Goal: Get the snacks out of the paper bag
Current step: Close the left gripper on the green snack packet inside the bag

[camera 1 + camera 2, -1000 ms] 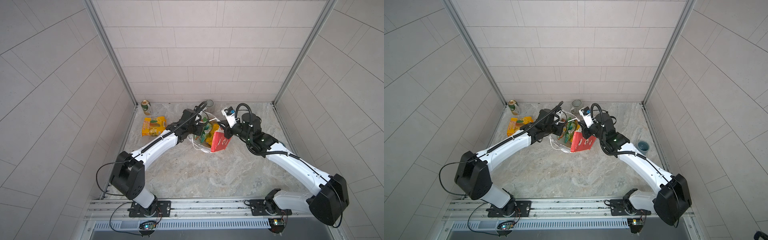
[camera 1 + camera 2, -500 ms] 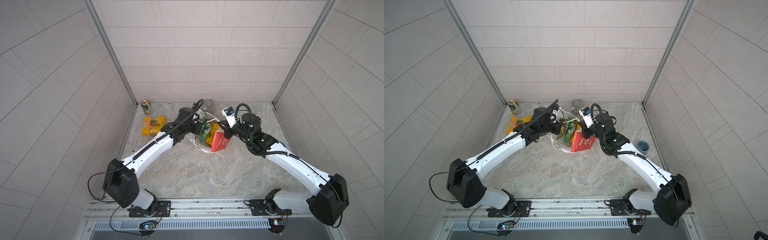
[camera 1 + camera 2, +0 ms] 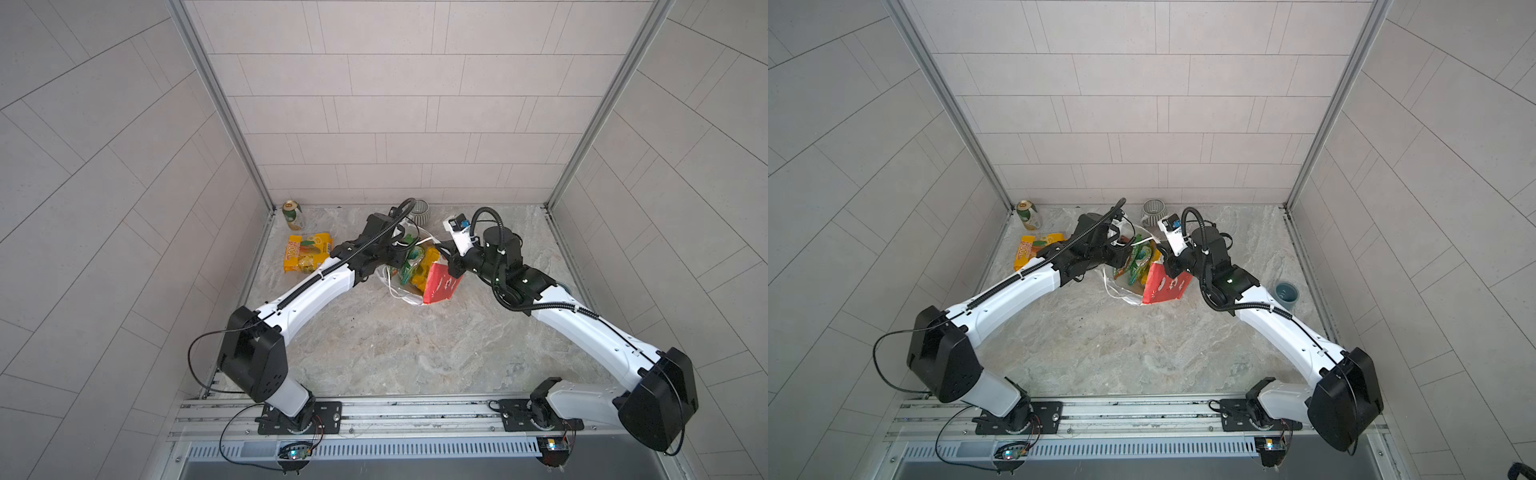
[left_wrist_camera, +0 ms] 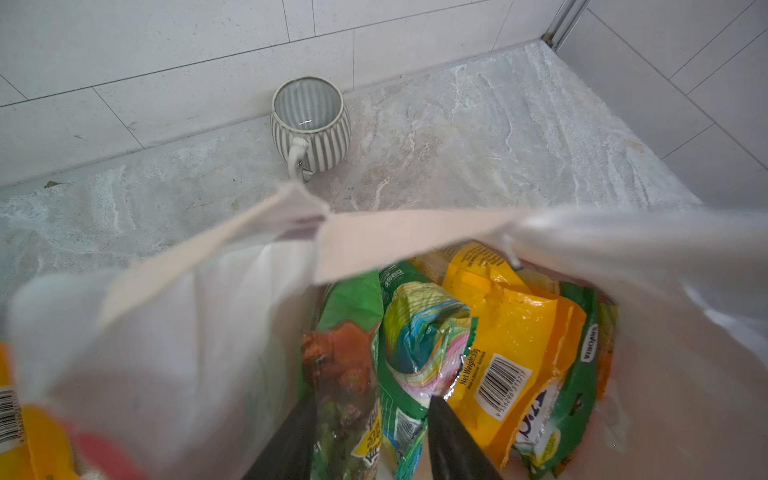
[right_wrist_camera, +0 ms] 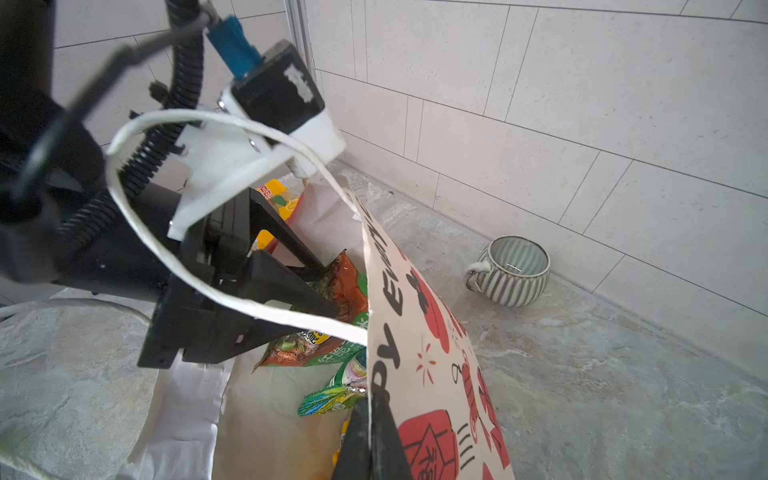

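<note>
Front counter [image 3: 395, 353] open. Mid-counter: paper bag [image 3: 441, 286], mouth open. The right pincer [image 5: 368, 436] is clamped on its printed wall, left pincer [image 4: 371, 401] apart, straddling green packets [image 4: 407, 345] inside. One yellow packet [image 3: 306, 257] lies outside, left. Beyond, mug [image 3: 419, 211] at back wall.

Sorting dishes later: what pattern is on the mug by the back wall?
The mug has grey-and-white vertical stripes, clearest in the left wrist view.

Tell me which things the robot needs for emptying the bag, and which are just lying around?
Job: paper bag; snack packets inside it; yellow-orange packet lying outside.
Lying about: drink can; ribbed mug; blue-grey cup.
</note>
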`<state>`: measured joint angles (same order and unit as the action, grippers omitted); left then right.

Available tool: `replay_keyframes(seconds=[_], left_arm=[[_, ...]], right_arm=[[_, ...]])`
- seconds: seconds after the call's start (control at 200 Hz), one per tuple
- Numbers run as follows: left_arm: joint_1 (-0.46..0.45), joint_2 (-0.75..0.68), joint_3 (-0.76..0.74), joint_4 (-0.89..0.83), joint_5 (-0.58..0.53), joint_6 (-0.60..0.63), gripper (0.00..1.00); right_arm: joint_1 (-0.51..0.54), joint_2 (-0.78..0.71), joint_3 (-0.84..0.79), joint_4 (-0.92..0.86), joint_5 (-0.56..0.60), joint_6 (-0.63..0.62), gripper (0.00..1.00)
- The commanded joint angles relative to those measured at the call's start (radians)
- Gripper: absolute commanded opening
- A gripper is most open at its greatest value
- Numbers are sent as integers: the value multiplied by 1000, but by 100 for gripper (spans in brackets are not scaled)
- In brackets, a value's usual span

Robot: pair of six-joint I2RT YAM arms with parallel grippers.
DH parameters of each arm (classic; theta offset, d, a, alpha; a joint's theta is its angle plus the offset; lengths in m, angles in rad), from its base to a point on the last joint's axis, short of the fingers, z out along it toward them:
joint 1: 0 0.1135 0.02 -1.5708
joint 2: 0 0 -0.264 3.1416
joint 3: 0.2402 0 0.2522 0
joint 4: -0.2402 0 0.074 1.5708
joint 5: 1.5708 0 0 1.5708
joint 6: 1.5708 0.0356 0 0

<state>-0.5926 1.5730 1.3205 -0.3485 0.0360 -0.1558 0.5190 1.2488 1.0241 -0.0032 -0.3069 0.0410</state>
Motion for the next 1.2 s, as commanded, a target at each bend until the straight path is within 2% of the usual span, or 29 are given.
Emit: replay_keyframes(seconds=[0.0, 0.19, 0.325, 0.405, 0.53, 0.64, 0.706, 0.941, 1.196], left_arm=[[-10, 29, 32, -35, -47, 14, 53], [-10, 57, 23, -21, -39, 10, 50], [-10, 69, 21, -9, -29, 7, 34], [-10, 71, 23, -6, -28, 5, 20], [-11, 70, 24, -4, -24, 1, 11], [-10, 60, 23, 1, -19, 0, 10], [-11, 56, 20, 10, -19, 1, 0], [-11, 49, 22, 16, 2, -10, 0], [-11, -38, 20, 31, 18, -17, 0]], right_arm=[[8, -36, -4, 61, -14, -3, 0], [9, -35, -6, 64, -19, 0, 0], [8, -38, -6, 64, -18, -1, 0], [9, -36, -6, 64, -18, -1, 0], [8, -38, -6, 63, -14, -1, 0], [8, -38, -6, 65, -13, -1, 0], [8, -37, -6, 65, -12, -1, 0], [9, -40, -7, 61, -12, 0, 0], [7, -35, -9, 66, -4, 3, 0]])
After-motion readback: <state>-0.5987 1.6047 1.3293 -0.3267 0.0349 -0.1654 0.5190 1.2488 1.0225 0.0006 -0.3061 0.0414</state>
